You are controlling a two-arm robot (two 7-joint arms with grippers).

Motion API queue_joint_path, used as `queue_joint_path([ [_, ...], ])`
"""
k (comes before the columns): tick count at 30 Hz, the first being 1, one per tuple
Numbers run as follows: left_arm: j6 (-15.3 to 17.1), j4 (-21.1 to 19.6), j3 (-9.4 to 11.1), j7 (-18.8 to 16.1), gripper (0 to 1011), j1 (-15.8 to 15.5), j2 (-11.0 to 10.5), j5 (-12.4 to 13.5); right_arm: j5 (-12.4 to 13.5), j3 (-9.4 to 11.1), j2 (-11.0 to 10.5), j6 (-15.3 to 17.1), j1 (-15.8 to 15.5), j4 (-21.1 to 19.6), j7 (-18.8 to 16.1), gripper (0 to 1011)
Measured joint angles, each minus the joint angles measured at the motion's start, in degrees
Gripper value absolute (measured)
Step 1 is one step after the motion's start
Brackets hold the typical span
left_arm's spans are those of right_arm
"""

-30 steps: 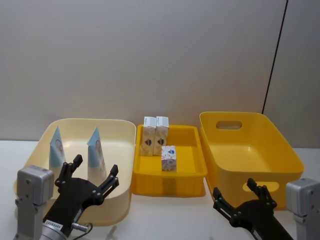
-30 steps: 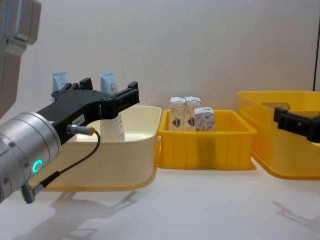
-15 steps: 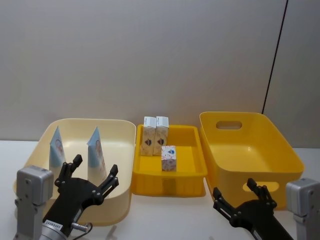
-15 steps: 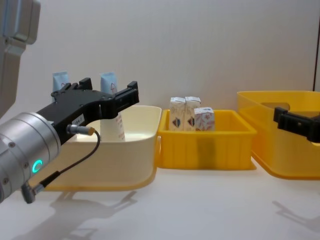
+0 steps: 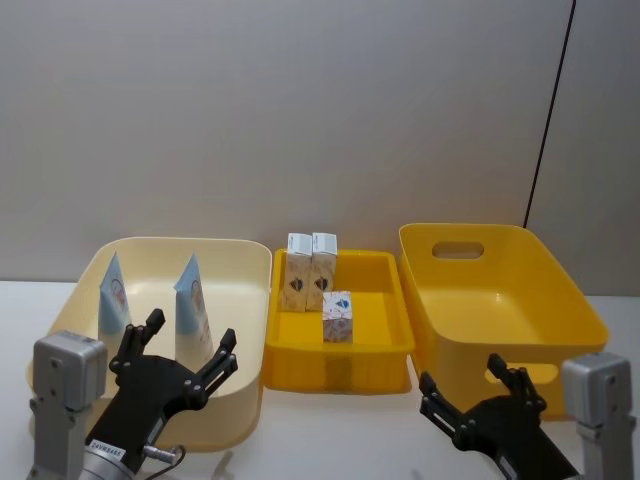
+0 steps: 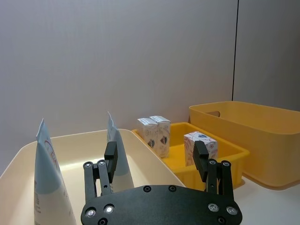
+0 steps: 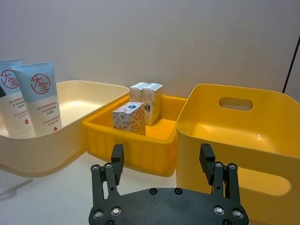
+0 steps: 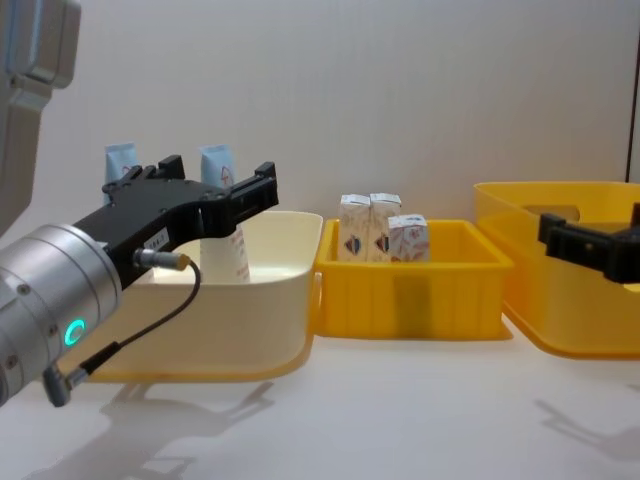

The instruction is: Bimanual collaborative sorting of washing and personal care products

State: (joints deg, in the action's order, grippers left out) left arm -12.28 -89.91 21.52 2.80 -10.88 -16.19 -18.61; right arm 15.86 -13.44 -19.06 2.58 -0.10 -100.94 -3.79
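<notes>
In the lower left of the head view, the left gripper [image 5: 191, 330] hangs over the near rim of the cream, round-cornered plastic bin [image 5: 170, 243]. Its black fingers are spread wide with nothing between them. Two pale-blue-and-white squeeze tubes with red lettering stand inside that bin, crimped ends up. The left tube [image 5: 113, 296] is at the bin's left side, and the right tube [image 5: 192, 293] is just beyond the gripper.

In the lower right, the right gripper [image 5: 468, 385] sits in front of the large, deep yellow plastic bin with handle cut-outs [image 5: 470, 229], also wide open and empty. Small white cartons with a blue-red emblem sit in the shallow yellow plastic tray [image 5: 337, 368] at centre. The rear pair [image 5: 300, 272] stands upright and touching, and the front carton [image 5: 337, 316] lies flat, alone.

The main risk is probably a toppled tube. Each balances on a narrow base, so a finger brushing it on the way in could knock it flat or into its neighbour. I cannot tell whether either tube leans on the back wall for support. The soft body could also buckle and slip from a hard pinch. A low approach could catch the cream bin's rim and shove it against the tray. If both arms reach toward the centre together, they may clash.
</notes>
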Motion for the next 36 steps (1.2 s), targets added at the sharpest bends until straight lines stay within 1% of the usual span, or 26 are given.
queue_joint_path([
  [4,0.0,0.0,0.0,0.0,1002,0.0,0.0,0.0,-1.06,-0.87,0.38,1.42,1.27,0.38,0.33,1001],
  [8,0.0,0.0,0.0,0.0,1002,0.0,0.0,0.0,-2.41,-2.03,0.84,3.99,2.76,0.46,0.82,1001],
  [9,0.0,0.0,0.0,0.0,1002,0.0,0.0,0.0,-2.85,-2.43,1.02,5.51,3.32,0.37,0.99,1001],
  [10,0.0,0.0,0.0,0.0,1002,0.0,0.0,0.0,-3.04,-2.62,1.1,6.16,3.59,0.31,1.07,1001],
  [11,0.0,0.0,0.0,0.0,1002,0.0,0.0,0.01,-3.41,-3.04,1.29,7.84,4.28,0.04,1.26,1001],
  [12,0.0,0.0,0.0,0.0,1002,0.0,0.0,0.0,-3.41,-3.04,1.29,7.84,4.28,0.04,1.26,1001],
  [16,0.0,-0.01,0.0,0.0,1002,0.0,0.0,0.0,-4.1,-3.97,1.92,12.73,6.12,-0.75,1.51,1001],
  [18,0.0,-0.01,0.0,0.0,1002,0.0,0.0,0.01,-4.23,-4.16,2.13,14.5,6.65,-0.89,1.61,1001],
  [19,0.0,-0.01,0.0,0.0,1002,0.0,0.0,0.01,-4.37,-4.35,2.43,16.21,7.42,-0.98,1.73,1001],
  [21,0.0,-0.01,0.0,0.0,1002,0.0,0.0,0.01,-4.53,-4.54,2.9,18.53,8.57,-0.97,1.86,1001],
  [24,0.0,0.0,0.0,0.0,1002,0.0,0.0,0.01,-4.6,-4.65,3.45,20.58,9.75,-0.67,1.97,1001],
  [25,0.0,-0.01,0.0,0.0,1002,0.0,0.0,0.0,-4.62,-4.72,3.88,22.03,10.61,-0.28,2.05,1001],
  [30,0.0,0.0,0.0,0.0,1002,0.0,0.0,0.01,-4.62,-4.82,5.15,25.01,13.0,1.1,2.18,1001],
  [31,0.0,-0.01,0.0,0.0,1002,0.0,0.0,0.01,-4.61,-4.86,5.64,25.82,13.83,1.99,2.19,1001],
  [36,0.0,-0.01,0.0,0.0,1002,0.0,0.0,0.01,-4.52,-5.06,6.99,27.6,16.07,4.11,2.15,1001],
])
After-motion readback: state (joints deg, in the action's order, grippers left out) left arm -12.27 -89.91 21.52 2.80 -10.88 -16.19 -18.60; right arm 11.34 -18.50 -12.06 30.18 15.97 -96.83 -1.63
